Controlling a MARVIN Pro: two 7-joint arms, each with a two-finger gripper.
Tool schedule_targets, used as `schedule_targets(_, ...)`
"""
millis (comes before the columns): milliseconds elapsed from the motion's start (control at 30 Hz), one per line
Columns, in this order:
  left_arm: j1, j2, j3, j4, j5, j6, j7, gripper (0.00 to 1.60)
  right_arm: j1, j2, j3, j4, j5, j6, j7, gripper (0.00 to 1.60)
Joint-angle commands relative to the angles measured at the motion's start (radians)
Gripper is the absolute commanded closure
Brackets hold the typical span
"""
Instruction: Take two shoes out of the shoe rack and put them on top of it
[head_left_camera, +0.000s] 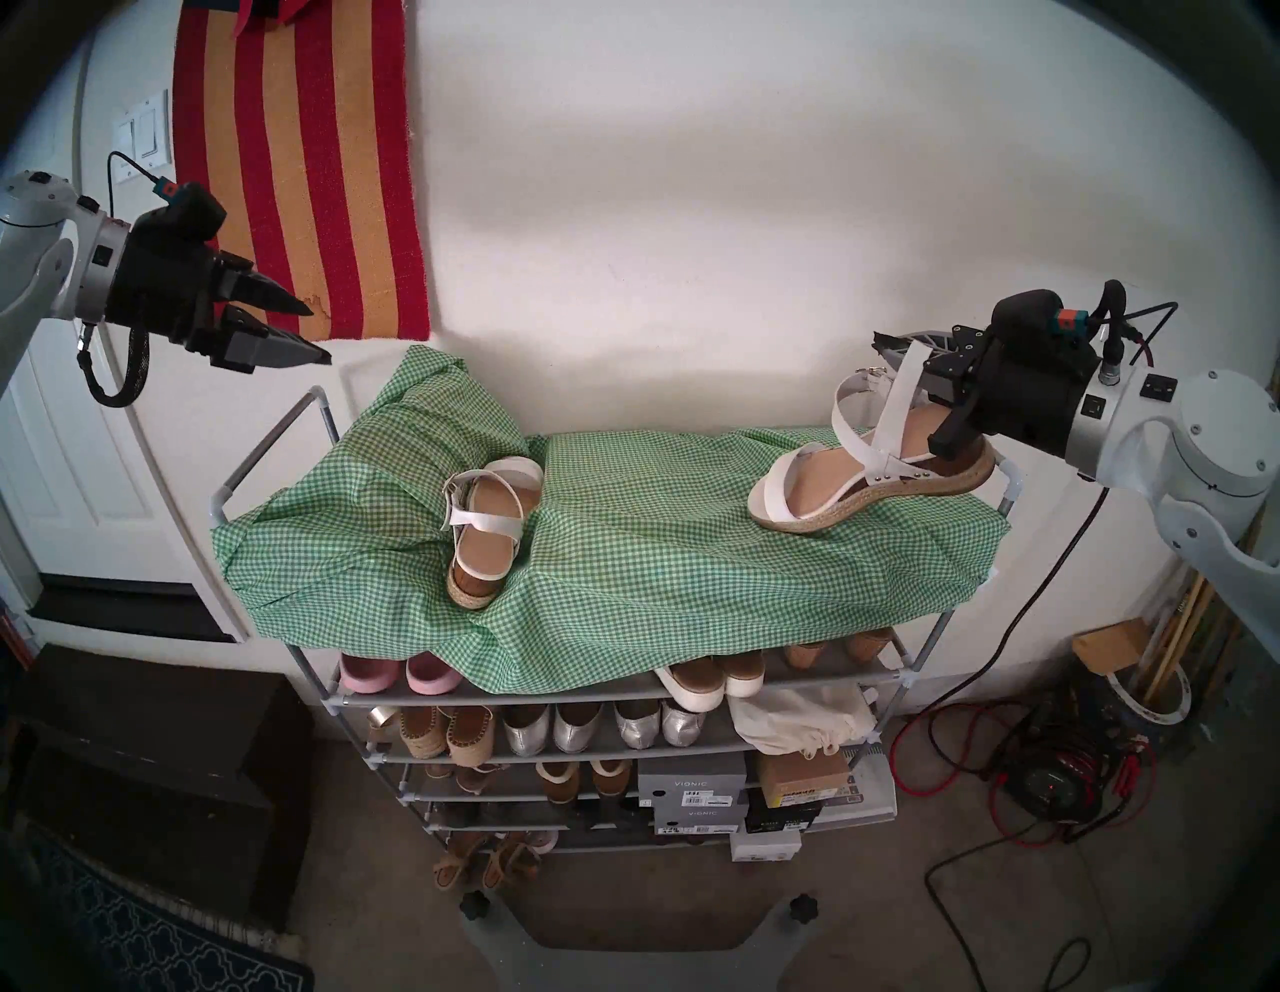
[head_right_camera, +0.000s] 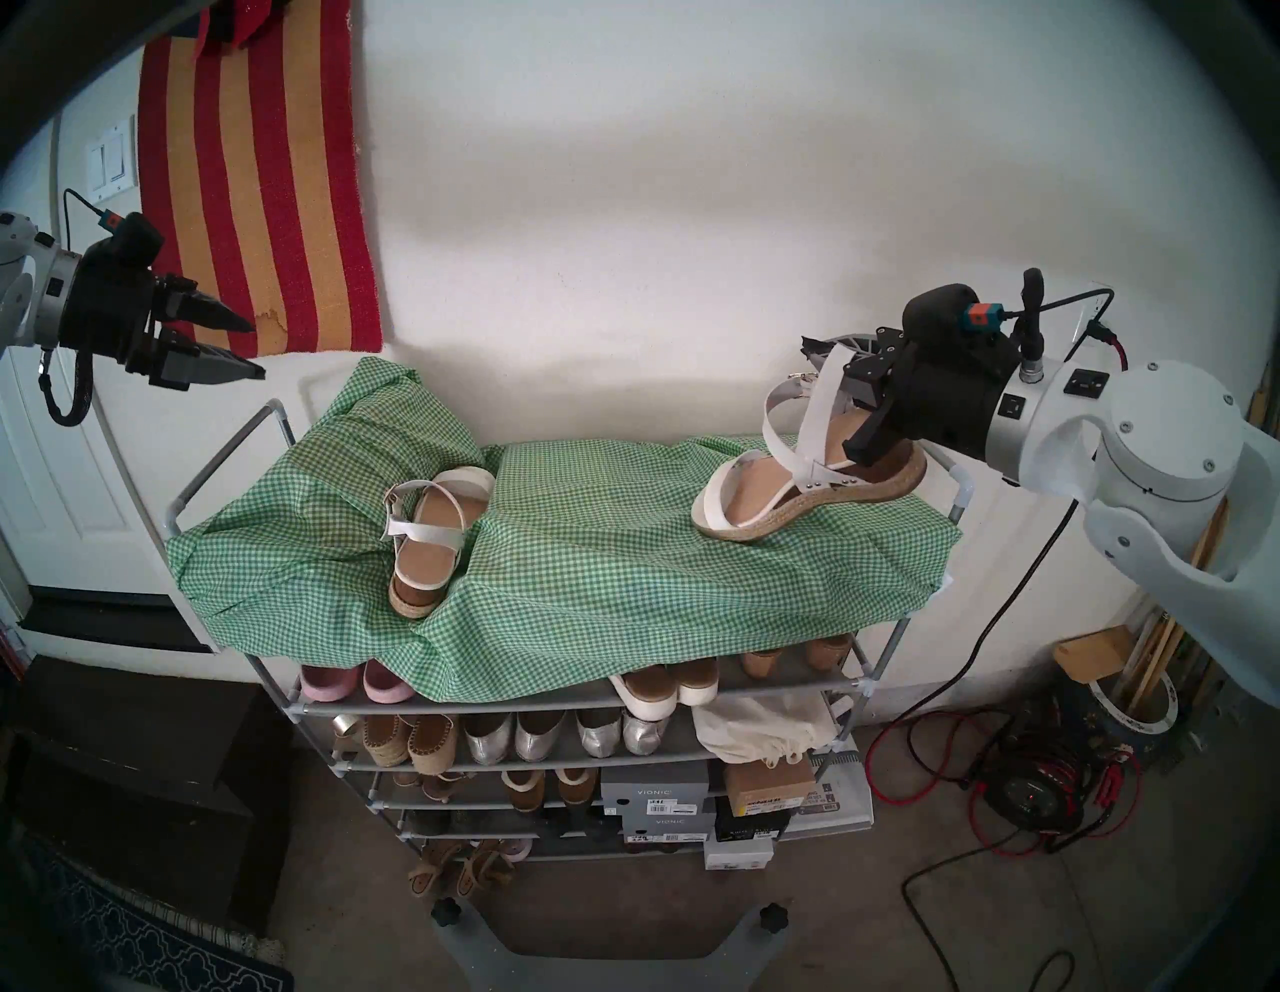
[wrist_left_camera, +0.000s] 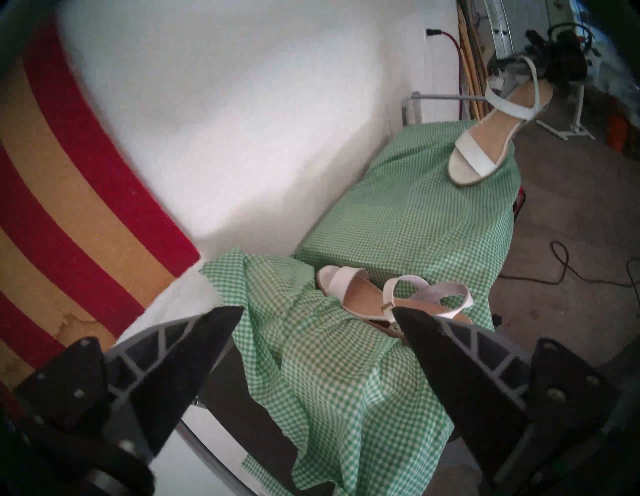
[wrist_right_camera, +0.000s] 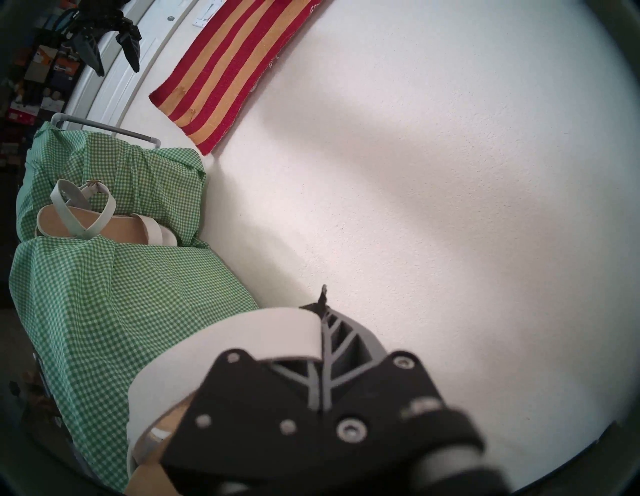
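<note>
White wall behind the rack (head_left_camera: 277, 443): one sandal (head_left_camera: 485, 526) lies atop it, left gripper (head_left_camera: 305, 332) spread wide, empty. Right gripper (head_left_camera: 893, 346) pinches the second sandal (head_left_camera: 831, 499) by its ankle strap, toe touching the cloth (head_left_camera: 658, 554); just lower and release, I'd guess.

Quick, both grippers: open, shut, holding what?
Left gripper: open, empty.
Right gripper: shut on the white ankle strap of the white-strapped jute wedge sandal.

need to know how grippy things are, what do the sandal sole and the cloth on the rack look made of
Sandal sole: looks like braided jute rope wrapped round the edge, rough and matte.
Cloth: thin woven green-and-white gingham, probably cotton, matte; it creases and drapes loosely.
</note>
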Motion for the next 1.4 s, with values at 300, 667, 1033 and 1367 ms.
schedule_targets(300, 0.037, -0.116, -0.013, 0.089, -0.070, -0.011, 0.147, 0.00, 0.037, -0.002, 0.010, -0.007, 0.017, -0.011, -0.006, 1.60)
schedule_targets(667, 0.058, -0.169, -0.039, 0.126, -0.117, -0.041, 0.245, 0.00, 0.061, -0.002, 0.015, -0.003, 0.028, -0.017, -0.009, 1.60)
schedule_targets(1033, 0.076, -0.205, -0.063, 0.147, -0.150, -0.070, 0.308, 0.00, 0.077, -0.002, 0.011, -0.013, 0.046, -0.026, -0.015, 1.60)
schedule_targets(1367, 0.094, -0.235, -0.087, 0.160, -0.180, -0.098, 0.359, 0.00, 0.086, -0.002, 0.006, -0.017, 0.061, -0.033, -0.020, 1.60)
